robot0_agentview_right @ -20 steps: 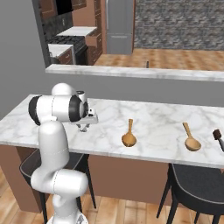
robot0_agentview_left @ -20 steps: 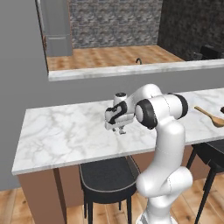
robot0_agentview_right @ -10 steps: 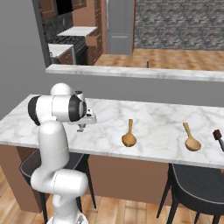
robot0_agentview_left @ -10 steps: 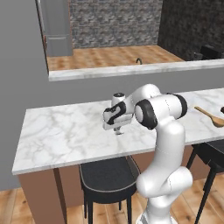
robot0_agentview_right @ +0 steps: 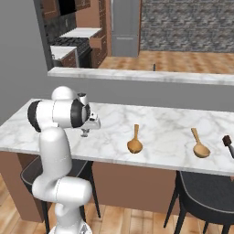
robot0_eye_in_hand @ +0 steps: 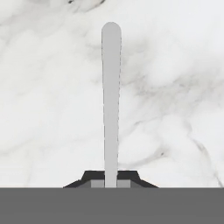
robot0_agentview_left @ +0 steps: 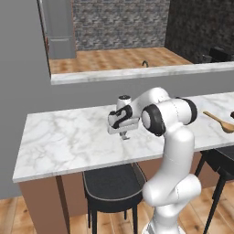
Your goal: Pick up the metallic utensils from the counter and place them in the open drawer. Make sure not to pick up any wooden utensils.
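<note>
The gripper (robot0_eye_in_hand: 110,183) is down at the white marble table (robot0_agentview_left: 68,141), jaws pressed together on the slim silver-grey fork (robot0_eye_in_hand: 111,100). In the hand view the fork's flat handle runs straight up from between the dark fingertips (robot0_eye_in_hand: 94,177), its rounded end well clear of them, the marble right behind it. Which end of the fork is pinched cannot be confirmed; the tines are hidden at the jaws. From the base cameras the gripper (robot0_agentview_left: 124,134) stands low over the near-middle of the table, the arm bent above a dark stool (robot0_agentview_left: 112,183).

Two tan wooden spoons (robot0_agentview_right: 135,141) (robot0_agentview_right: 199,145) lie further along the table, well apart from the gripper, and a dark-handled utensil (robot0_agentview_right: 227,142) sits at the far right edge.

Judgement: the grasp is made and the lift is due. The grip is near one end, so the long free handle may swing or slip. Recommend a straight, slow rise off the table before any turn, keeping the pinch firm, then a level carry to the drawer. The spoons must be left alone.
</note>
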Robot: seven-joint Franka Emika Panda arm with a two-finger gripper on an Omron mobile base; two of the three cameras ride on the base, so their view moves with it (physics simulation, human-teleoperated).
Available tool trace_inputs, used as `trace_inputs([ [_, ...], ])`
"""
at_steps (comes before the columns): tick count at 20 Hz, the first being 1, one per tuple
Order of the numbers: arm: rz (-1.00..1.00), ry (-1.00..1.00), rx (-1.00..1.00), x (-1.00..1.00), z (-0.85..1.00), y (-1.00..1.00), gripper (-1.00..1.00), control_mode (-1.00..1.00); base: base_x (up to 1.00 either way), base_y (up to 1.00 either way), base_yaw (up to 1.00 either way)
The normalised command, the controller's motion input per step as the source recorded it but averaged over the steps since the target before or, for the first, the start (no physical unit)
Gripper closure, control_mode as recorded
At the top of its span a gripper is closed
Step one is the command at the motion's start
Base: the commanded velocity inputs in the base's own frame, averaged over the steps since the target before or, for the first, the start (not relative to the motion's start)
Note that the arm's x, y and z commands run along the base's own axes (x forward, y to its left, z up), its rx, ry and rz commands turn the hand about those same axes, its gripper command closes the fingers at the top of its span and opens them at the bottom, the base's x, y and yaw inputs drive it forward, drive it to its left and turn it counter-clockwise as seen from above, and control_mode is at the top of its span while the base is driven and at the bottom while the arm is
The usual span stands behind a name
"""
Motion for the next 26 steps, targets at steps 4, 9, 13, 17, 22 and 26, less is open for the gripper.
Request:
trace_inputs([
  [4,-0.16,0.05,0.0,-0.4,0.62,-0.08,1.0,-1.0,0.0,0.0,0.0],
  [9,-0.16,0.01,0.0,-0.66,0.71,-0.19,1.0,-1.0,0.0,0.0,0.0],
  [13,-0.15,0.0,0.0,-0.91,0.71,-0.24,1.0,-1.0,0.0,0.0,0.0],
  [17,-0.14,0.0,0.0,-1.0,0.62,-0.23,1.0,-1.0,0.0,0.0,0.0],
  [22,-0.13,-0.01,-0.01,-1.0,0.38,-0.03,1.0,-1.0,0.0,0.0,0.0],
  [26,-0.15,-0.05,-0.04,-0.97,0.21,0.0,1.0,-1.0,0.0,0.0,0.0],
])
